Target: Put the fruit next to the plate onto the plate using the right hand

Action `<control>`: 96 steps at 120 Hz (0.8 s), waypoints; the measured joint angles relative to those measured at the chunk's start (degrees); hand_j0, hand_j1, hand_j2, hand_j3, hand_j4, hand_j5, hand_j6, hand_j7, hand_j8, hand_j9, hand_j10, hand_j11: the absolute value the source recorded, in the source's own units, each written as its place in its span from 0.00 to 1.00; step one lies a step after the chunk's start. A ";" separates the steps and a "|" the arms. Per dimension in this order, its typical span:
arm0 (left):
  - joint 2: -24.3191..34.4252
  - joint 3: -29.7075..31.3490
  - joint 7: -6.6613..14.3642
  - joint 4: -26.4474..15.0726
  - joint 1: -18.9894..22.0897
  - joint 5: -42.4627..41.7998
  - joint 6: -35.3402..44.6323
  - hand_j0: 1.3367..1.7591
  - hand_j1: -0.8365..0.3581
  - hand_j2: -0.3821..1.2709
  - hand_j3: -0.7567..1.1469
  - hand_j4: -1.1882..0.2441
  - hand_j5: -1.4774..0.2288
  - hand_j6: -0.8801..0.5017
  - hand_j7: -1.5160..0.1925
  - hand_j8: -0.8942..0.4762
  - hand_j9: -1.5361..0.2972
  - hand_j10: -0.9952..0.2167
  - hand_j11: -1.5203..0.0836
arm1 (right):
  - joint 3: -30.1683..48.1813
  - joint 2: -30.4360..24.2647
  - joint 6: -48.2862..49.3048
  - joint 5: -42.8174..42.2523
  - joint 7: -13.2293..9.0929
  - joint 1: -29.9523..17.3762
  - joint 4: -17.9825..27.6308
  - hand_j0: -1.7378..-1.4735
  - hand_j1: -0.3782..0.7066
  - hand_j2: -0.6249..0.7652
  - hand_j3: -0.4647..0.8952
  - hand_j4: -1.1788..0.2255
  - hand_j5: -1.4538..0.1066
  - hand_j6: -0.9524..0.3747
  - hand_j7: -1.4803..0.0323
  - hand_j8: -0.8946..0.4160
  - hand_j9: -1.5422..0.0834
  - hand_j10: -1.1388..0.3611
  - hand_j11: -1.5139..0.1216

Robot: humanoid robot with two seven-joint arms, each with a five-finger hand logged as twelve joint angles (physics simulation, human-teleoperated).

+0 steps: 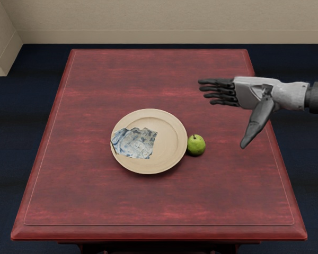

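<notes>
green pear (196, 144) beside plate (175, 135), untouched

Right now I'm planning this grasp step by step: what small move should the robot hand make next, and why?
Probably lower the right robot hand forward and to the picture's left, until it is over the green fruit. The hand is open, holds nothing, and is well apart from the fruit. The fruit sits on the table by the right rim of the plate, not on it.

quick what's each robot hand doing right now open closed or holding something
Right robot hand: open, fingers spread, holding nothing, above the table.
Left robot hand: not in view.
</notes>
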 joint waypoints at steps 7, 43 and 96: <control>0.00 0.00 0.00 0.00 0.00 0.00 0.00 0.76 0.99 0.23 0.40 0.83 0.87 0.64 0.89 0.65 0.84 0.82 0.95 | 0.03 0.00 0.00 -0.60 -0.01 -0.17 0.43 0.30 0.03 0.45 0.34 0.84 0.93 0.72 0.98 0.68 0.95 0.76 0.93; 0.00 0.00 0.00 0.00 0.00 0.00 0.00 0.76 0.99 0.23 0.40 0.83 0.87 0.64 0.89 0.65 0.84 0.82 0.95 | -0.45 7.63 -9.70 -11.15 -2.95 -2.98 1.10 0.30 0.03 0.45 0.34 0.84 0.93 0.72 0.98 0.68 0.95 0.76 0.93; 0.00 0.00 0.00 0.00 0.00 0.00 0.00 0.76 0.99 0.23 0.40 0.83 0.87 0.64 0.89 0.65 0.84 0.82 0.95 | -0.33 10.00 -19.15 -18.00 23.17 -11.45 -2.87 0.30 0.03 0.45 0.34 0.84 0.93 0.72 0.98 0.68 0.95 0.76 0.93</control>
